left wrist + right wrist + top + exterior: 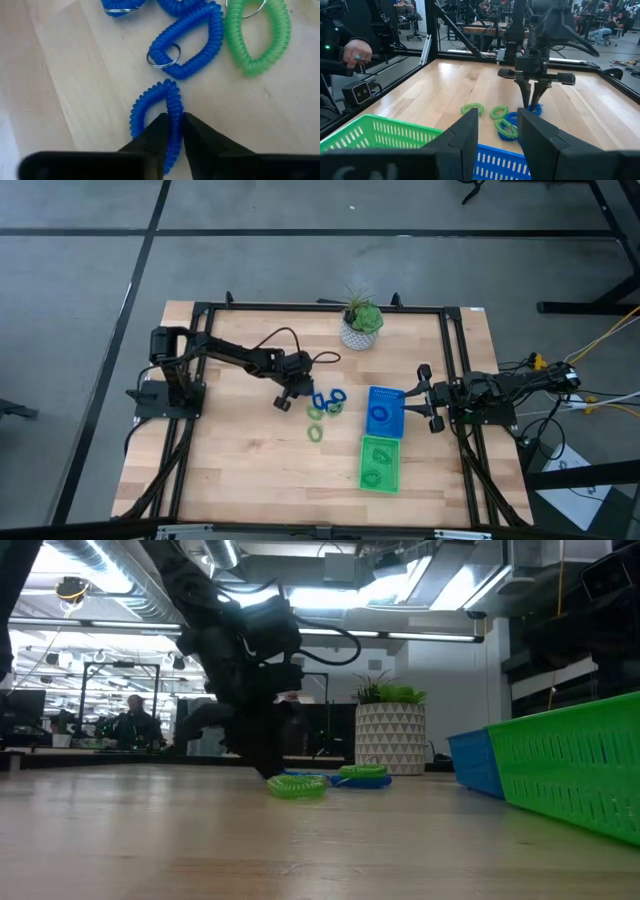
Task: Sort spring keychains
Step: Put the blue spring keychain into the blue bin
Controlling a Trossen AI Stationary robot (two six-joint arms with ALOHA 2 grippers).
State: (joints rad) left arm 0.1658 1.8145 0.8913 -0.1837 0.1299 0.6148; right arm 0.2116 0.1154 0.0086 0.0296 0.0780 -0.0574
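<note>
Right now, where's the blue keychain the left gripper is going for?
Mid-table in the high view: the blue keychain sits between the left gripper fingers, beside another blue coil, left of the blue tray.

Left gripper (534, 106) down on blue keychain (536, 108); green keychains (472, 108) beside; right gripper (497, 135) open.

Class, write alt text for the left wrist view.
The left hand pinches one side of a blue spring keychain on the wooden table. Beyond it lie another blue keychain with a metal ring and a green keychain.

Left pincer (172, 131) down, pinched; right pincer (497, 131) parted, idle.
</note>
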